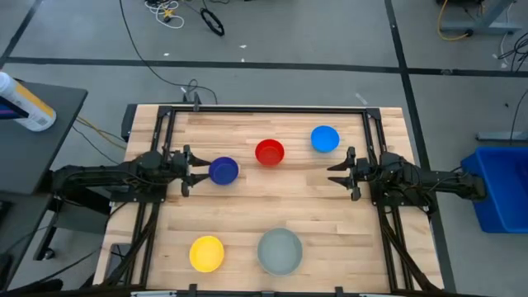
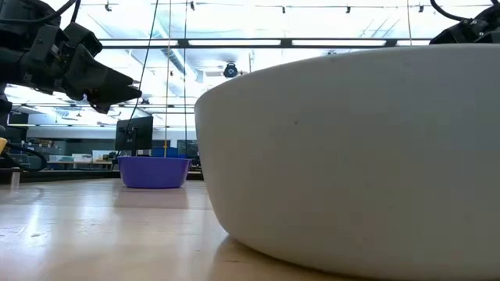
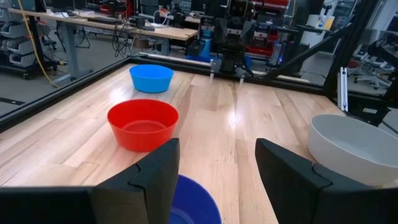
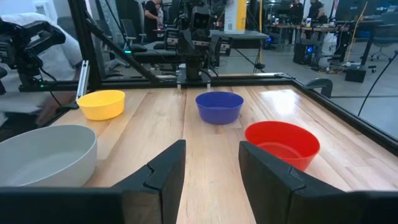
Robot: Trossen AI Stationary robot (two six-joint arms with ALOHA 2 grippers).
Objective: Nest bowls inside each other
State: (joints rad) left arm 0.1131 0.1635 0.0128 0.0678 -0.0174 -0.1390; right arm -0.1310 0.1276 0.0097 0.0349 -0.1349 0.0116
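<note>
No nesting is done. The left gripper [image 1: 195, 172], fingers spread, hovers beside the small round dark blue plastic bowl [image 1: 223, 171]; next, descend and grasp. The right gripper [image 1: 340, 173], fingers spread, waits empty.

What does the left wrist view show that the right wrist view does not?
Only the left wrist view shows the small round light blue plastic bowl. Only the right wrist view shows the small round yellow plastic bowl. Both show the round red plastic bowl, the round dark blue plastic bowl, the large round grey plastic bowl, and open jaws.
</note>
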